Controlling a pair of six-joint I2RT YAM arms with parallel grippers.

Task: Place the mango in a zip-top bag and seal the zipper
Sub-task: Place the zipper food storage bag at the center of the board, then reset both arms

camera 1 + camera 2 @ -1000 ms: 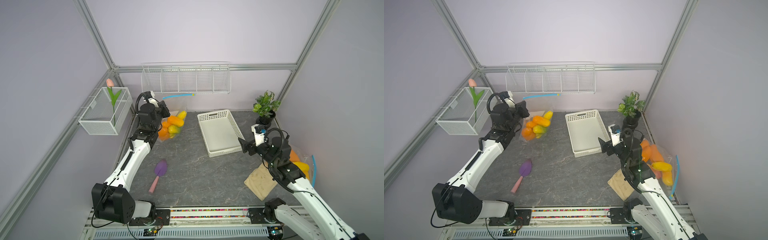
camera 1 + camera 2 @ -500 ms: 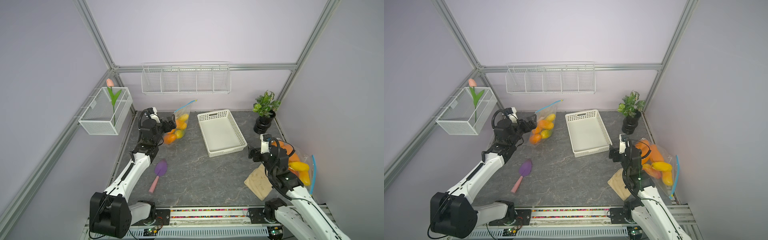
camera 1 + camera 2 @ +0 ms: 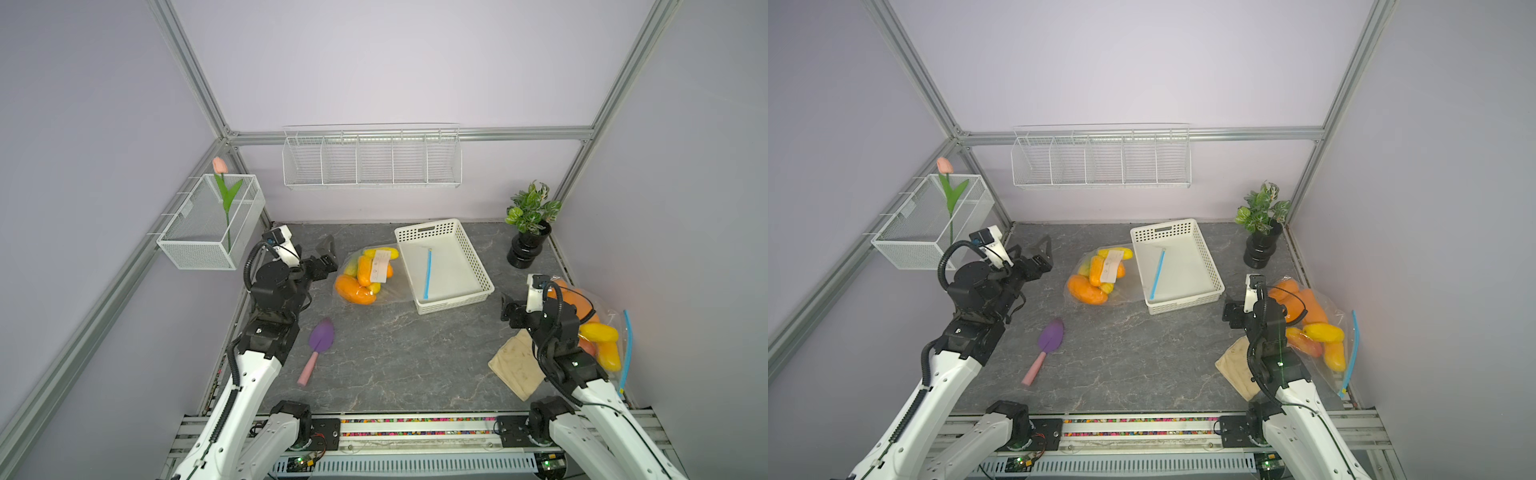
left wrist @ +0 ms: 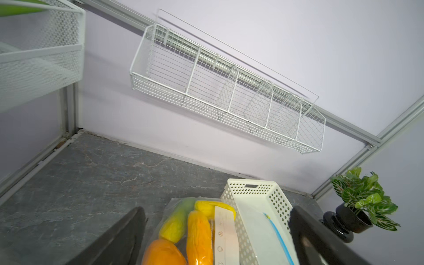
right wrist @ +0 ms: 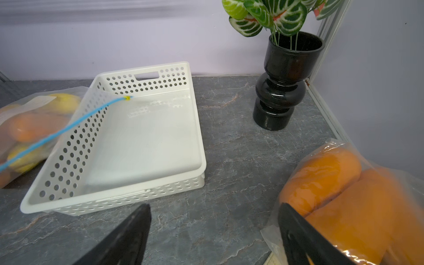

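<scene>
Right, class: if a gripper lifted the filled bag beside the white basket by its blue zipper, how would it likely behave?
Probably floppy: the bag drapes limply over the white basket wall. Likely bottom-heavy: the mangoes bunch at the end away from the blue zipper. They look loose, so may shift when lifted.

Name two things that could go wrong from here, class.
On the mango bag, the blue zipper drapes over the white basket wall, so a pull may drag the basket. The right gripper is open beside the second bag; closing could snag film, not its zipper.
</scene>
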